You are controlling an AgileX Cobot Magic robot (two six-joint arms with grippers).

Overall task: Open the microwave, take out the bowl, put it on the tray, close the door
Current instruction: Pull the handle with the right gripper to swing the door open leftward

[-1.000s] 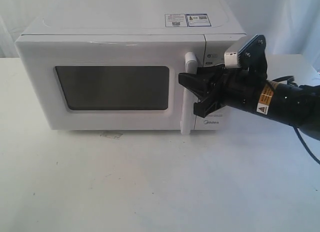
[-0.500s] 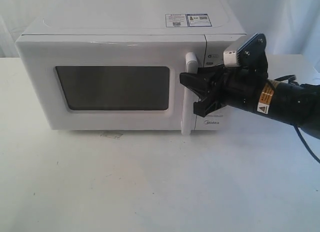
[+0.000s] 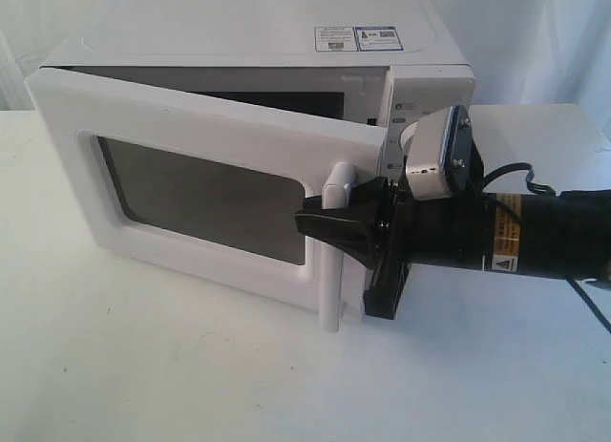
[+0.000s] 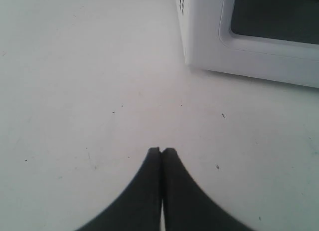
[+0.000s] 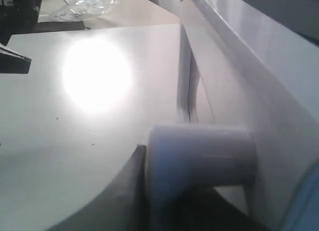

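White bar handle (image 5: pixel 199 156) of the door (image 5: pixel 259 86) fills the close foreground, dark claw finger (image 5: pixel 114 196) touching it. Bright glare on the tabletop (image 5: pixel 94 76). Crumpled clear plastic (image 5: pixel 89 1) far off.

We see a white tabletop (image 3: pixel 191 366), the white microwave door's edge at two o'clock, and a bright glare patch (image 5: pixel 97 74).

Behind the half-open door (image 3: pixel 191 175), the inside of the microwave (image 3: pixel 286 51) is only a dark strip, so its contents cannot be made out. The right claw (image 3: pixel 334 224) covers the middle of the handle (image 3: pixel 331 270) and the knob panel. In the right wrist view the handle (image 5: pixel 199 156) is blurred. The stickers (image 3: pixel 358 38) are too small to read.
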